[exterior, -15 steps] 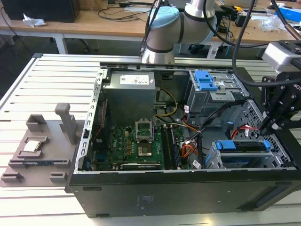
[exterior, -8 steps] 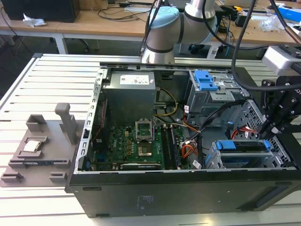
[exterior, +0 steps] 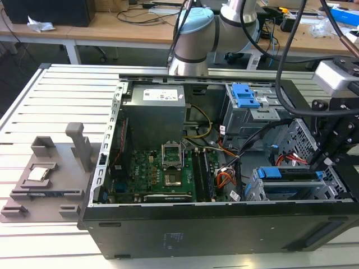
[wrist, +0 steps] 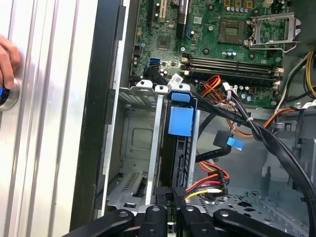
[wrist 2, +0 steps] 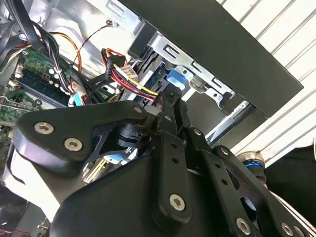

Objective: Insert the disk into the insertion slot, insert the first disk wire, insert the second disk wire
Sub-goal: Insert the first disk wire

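I hold my jaws at about the height of the open top of the black metal computer case (exterior: 196, 230). My black metal fingers (wrist: 161, 198) are pressed close together. The dark end of the orange, yellow, red and black wire bundle (wrist: 210, 185) sits right at their tips, so my jaws are closed on it. In the second wrist view the same wire bundle (wrist 2: 126, 74) runs straight up to my fingers (wrist 2: 168, 128).

Just ahead of my jaws is the silver sheet-metal insertion slot (wrist: 132, 94) with little holes in it. The flat grey metal disk (wrist: 180, 121) in its bright blue plastic frame sits inside one bay of that slot. In the exterior view the disk (exterior: 291, 182) lies in the slot (exterior: 255, 189), just beside my jaws.

The thin, flat, bright red wire (exterior: 293, 159) curves close by my jaws. I cannot tell if its end is plugged in.

Farther ahead of my jaws, past the disk, lies the green circuit board (wrist: 232, 29). Off to one side of my jaws, outside the case, a person's hand (wrist: 7, 57) rests on the silver ribbed metal counter (wrist: 54, 123).
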`<state>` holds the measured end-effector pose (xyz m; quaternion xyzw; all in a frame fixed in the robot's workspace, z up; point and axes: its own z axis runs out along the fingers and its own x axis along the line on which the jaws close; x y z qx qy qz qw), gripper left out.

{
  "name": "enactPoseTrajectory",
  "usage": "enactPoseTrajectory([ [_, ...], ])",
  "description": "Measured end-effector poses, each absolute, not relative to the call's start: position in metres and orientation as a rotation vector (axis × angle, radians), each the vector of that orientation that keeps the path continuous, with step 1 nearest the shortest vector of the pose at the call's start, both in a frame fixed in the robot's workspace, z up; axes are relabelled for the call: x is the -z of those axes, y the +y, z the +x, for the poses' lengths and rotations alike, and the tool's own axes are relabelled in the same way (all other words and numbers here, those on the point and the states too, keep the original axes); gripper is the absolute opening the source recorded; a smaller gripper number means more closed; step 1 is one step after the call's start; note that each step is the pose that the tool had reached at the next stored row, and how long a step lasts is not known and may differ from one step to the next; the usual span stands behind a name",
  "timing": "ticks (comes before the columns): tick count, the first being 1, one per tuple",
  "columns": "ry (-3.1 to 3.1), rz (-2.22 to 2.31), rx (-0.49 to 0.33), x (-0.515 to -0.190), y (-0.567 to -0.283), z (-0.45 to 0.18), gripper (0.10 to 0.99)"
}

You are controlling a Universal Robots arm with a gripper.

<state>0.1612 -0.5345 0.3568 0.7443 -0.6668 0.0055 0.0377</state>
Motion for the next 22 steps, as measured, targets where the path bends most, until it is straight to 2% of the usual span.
enactPoseTrajectory([
  [22,-2.172,2.180,0.006,-0.341,-0.525,0.150,0.169],
])
